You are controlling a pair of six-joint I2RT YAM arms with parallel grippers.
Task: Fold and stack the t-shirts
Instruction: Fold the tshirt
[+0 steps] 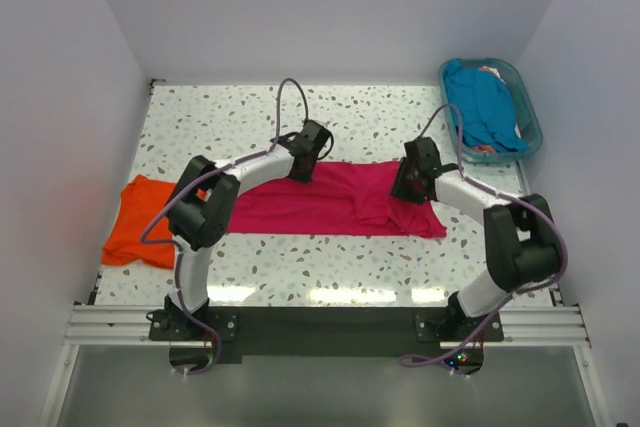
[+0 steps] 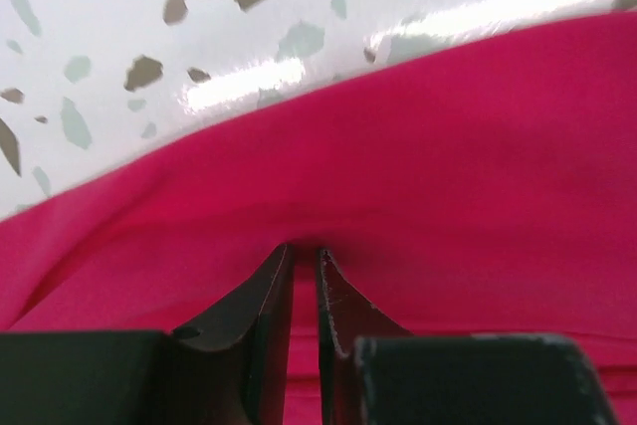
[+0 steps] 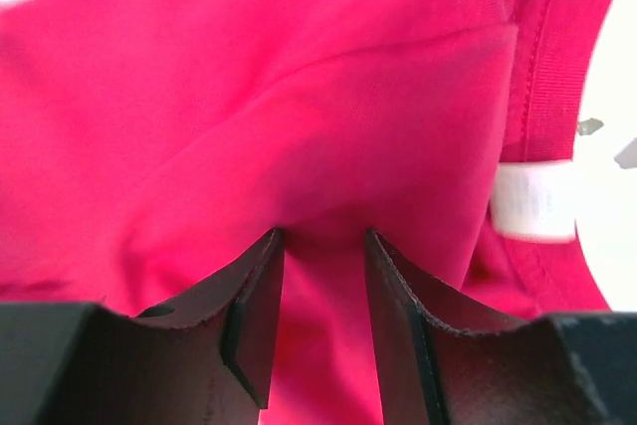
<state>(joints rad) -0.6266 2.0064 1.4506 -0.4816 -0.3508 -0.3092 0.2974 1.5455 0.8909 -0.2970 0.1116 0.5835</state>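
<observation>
Pincer L (image 2: 301, 251) above soft magenta tee (image 2: 448, 166); pincer R (image 3: 323, 236) parted.

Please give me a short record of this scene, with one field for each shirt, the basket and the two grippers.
pink t-shirt: spread out across the middle of the table
orange t-shirt: lying at the left edge
teal t-shirt: inside the basket
basket: far right corner
left gripper: nearly shut, over the pink t-shirt near its far edge
right gripper: jaws apart, pink fabric between them, grip unclear
</observation>
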